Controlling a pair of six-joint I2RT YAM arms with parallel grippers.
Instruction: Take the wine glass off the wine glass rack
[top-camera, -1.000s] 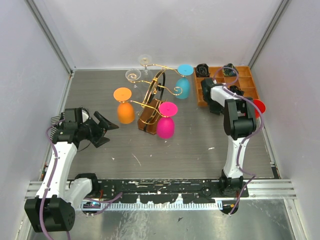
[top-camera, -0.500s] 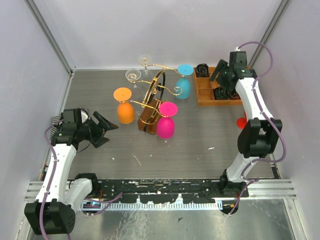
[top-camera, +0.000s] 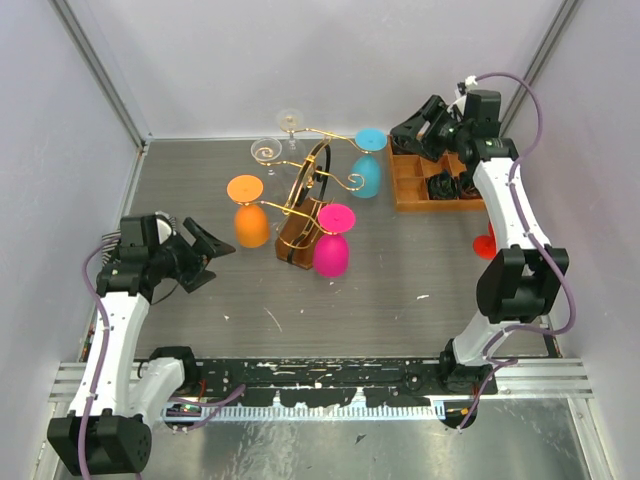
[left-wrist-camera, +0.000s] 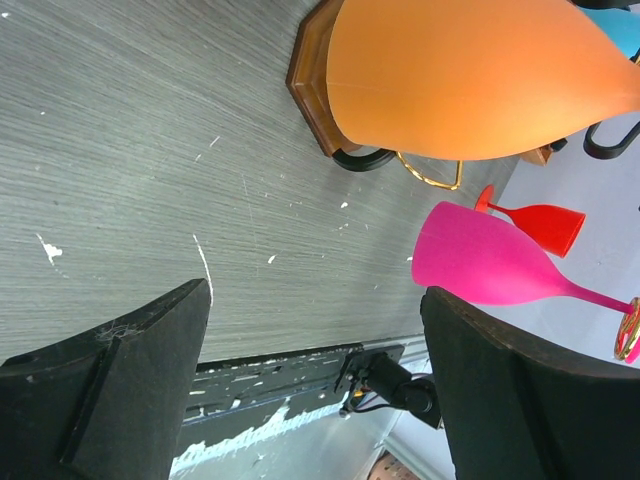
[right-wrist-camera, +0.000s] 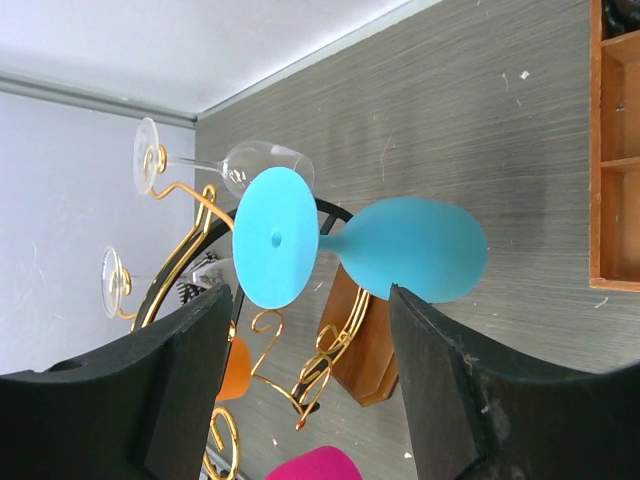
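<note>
The wine glass rack (top-camera: 312, 190) is a gold curly-wire stand on a brown wooden base (top-camera: 295, 240), mid-table. An orange glass (top-camera: 250, 225), a pink glass (top-camera: 331, 253), a blue glass (top-camera: 366, 175) and two clear glasses (top-camera: 267, 150) hang on it upside down. My right gripper (top-camera: 412, 137) is open and empty, just right of the blue glass and apart from it. In the right wrist view the blue glass (right-wrist-camera: 410, 248) lies beyond the open gripper (right-wrist-camera: 310, 330). My left gripper (top-camera: 212, 262) is open and empty, left of the orange glass (left-wrist-camera: 470, 80).
An orange compartmented wooden tray (top-camera: 500, 165) with dark parts stands at the back right, under my right arm. A red glass (top-camera: 484, 243) sits near the right wall. The enclosure walls close in the left, back and right sides.
My right arm has lifted from over the tray and swung to the back, its gripper now facing the blue glass. The red glass shows lower on the right. The left arm barely moved.
</note>
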